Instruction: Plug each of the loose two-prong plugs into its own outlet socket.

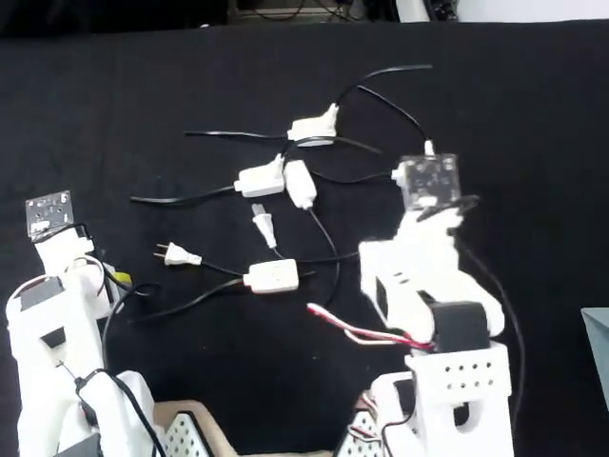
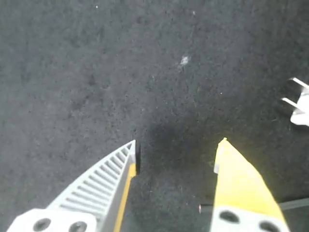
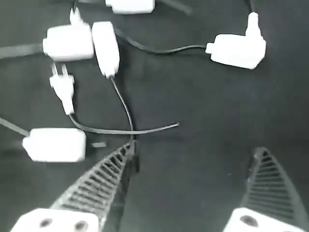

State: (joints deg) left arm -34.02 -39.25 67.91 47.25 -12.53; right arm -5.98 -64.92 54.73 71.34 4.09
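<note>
Several white outlet sockets with black cords lie on the black table: one at mid-table (image 1: 262, 179), one nearer the front (image 1: 273, 276), one at the back (image 1: 314, 127). A long white piece (image 1: 300, 184) lies against the middle socket. A loose two-prong plug (image 1: 263, 227) lies between the sockets, and a second loose plug (image 1: 178, 254) lies left of them. My right gripper (image 3: 195, 147) hangs open over bare cloth, short of the loose plug (image 3: 63, 89), the front socket (image 3: 54, 144) and another socket (image 3: 239, 48). My left gripper (image 2: 177, 142) is open and empty, with the second plug's prongs (image 2: 295, 94) off to one side.
Black cords loop across the table middle (image 1: 324, 238). Red and white wires (image 1: 352, 331) trail from the right arm's base (image 1: 457, 381). The left arm (image 1: 57, 314) stands at the front left corner. A grey object (image 1: 599, 343) shows at the right edge.
</note>
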